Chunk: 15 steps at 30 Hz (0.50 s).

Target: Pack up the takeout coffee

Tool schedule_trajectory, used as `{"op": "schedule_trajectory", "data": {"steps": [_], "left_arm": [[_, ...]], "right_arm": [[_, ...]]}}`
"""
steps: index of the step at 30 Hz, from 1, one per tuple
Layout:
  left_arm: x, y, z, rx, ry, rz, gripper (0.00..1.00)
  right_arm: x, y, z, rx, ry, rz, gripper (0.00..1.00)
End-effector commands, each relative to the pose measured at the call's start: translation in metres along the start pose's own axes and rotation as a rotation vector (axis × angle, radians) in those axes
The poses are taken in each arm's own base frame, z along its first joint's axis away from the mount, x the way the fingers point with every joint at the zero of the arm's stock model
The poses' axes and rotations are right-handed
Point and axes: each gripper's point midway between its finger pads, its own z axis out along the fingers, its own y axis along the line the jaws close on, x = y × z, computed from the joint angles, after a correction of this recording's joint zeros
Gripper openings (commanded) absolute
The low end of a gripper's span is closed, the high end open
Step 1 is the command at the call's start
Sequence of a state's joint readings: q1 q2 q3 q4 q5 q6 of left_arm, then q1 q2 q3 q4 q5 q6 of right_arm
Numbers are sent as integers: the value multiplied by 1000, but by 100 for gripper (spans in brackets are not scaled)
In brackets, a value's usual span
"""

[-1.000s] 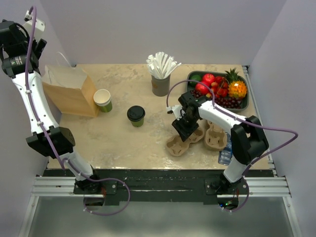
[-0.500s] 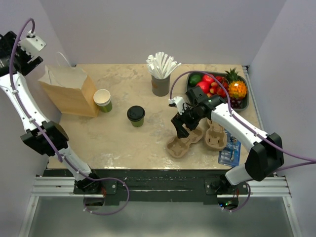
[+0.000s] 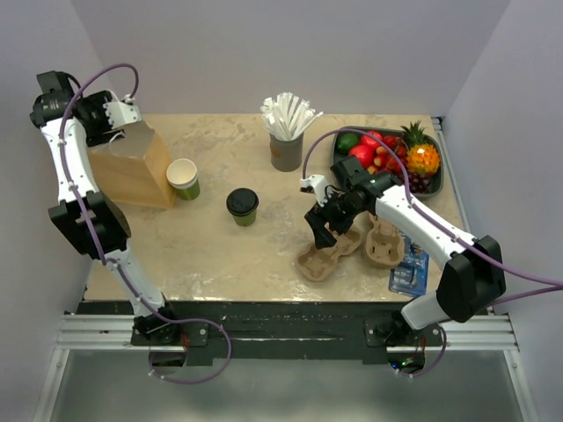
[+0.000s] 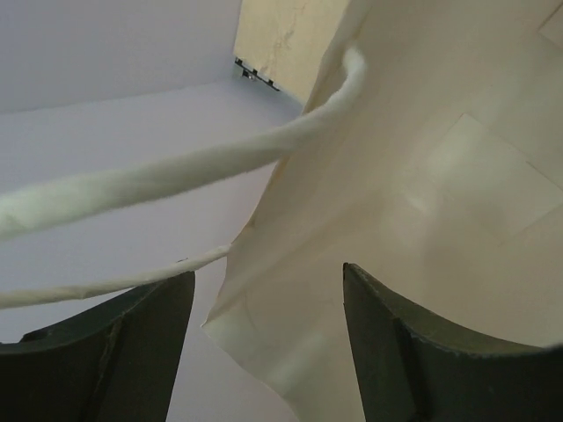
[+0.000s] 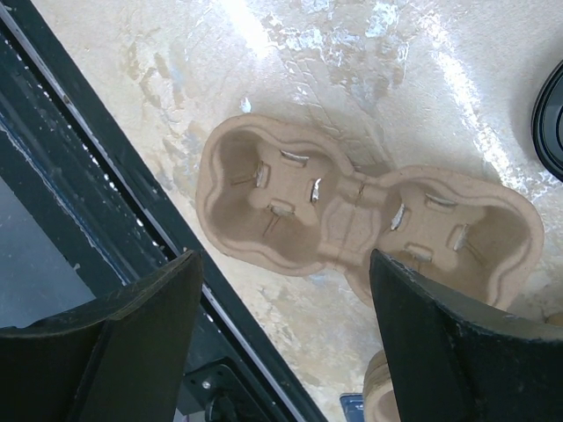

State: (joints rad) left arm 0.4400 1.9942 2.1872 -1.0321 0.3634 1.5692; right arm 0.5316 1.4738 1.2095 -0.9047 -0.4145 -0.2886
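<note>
Nearest lies the pulp carrier point(image 5: 352, 207). The right gripper point(image 3: 322, 236) hangs over it, jaws wide and empty. In the middle stands the takeout coffee point(image 3: 242, 207), upright, lid on, nothing touching it. It is likely light, with a soft wall that dents, so take it gently round the body under the lid. Further left are an open green cup point(image 3: 183, 178) and the paper bag point(image 3: 132, 167). The bag's rim sits between the spread jaws of the left gripper point(image 4: 264, 347), which seem not to pinch it. The straw cup point(image 3: 286, 149) is far behind.
</note>
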Motion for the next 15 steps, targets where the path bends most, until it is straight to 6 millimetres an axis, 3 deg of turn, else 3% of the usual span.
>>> {"op": "schedule_trajectory", "data": {"steps": [1, 10, 15], "left_arm": [[4, 27, -10, -73, 24, 18, 71], [-1, 4, -8, -31, 11, 18, 34], [-10, 11, -29, -73, 4, -43, 15]], "right_arm": [[-18, 4, -13, -4, -63, -44, 79], [-24, -2, -5, -7, -52, -51, 77], [-31, -4, -9, -2, -56, -76, 76]]}}
